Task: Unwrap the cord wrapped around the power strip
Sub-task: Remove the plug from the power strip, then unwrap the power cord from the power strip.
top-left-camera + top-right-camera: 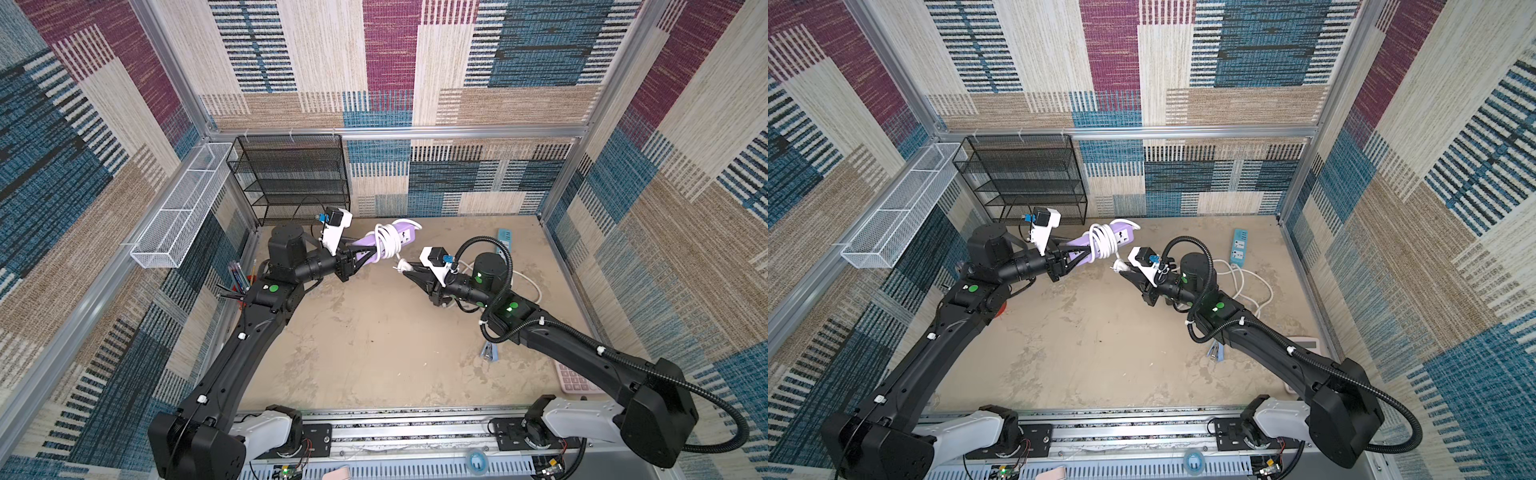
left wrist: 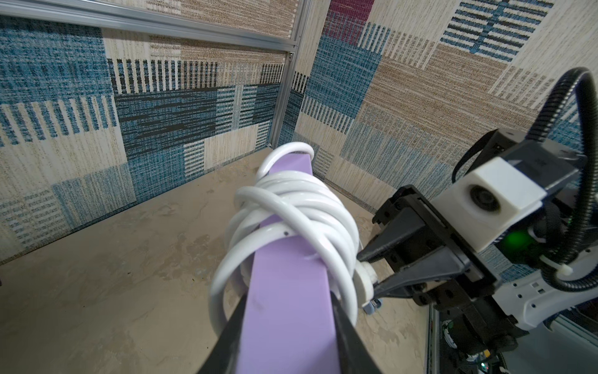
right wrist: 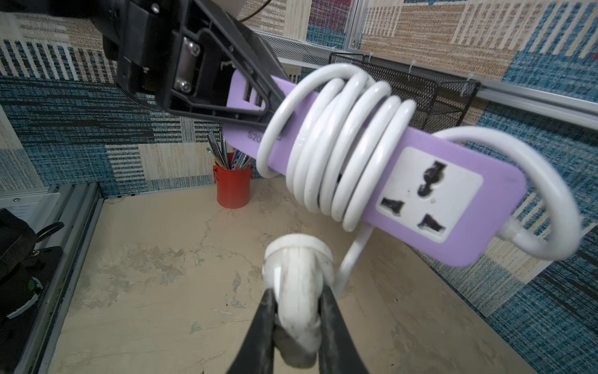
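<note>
Pinching the purple power strip [image 3: 417, 142], the left fingers [image 2: 231, 336] have the white cord [image 3: 339, 145] coiled just beyond their tips, while the right fingers [image 3: 262, 323] clamp its plug [image 3: 297, 275].

Mottled beige tabletop [image 1: 374, 332]; black mesh rack [image 1: 291, 178], upper left; blue power strip [image 1: 1239, 245] and loose white cord [image 1: 1268, 286], right; pink calculator [image 1: 575, 380], lower right; red pen cup [image 3: 233, 189], standing upright.

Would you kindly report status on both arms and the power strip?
Left gripper shut on power strip, held aloft. Right gripper shut on plug. Cord wrapped round strip, several coils. End coil crowds left gripper.
</note>
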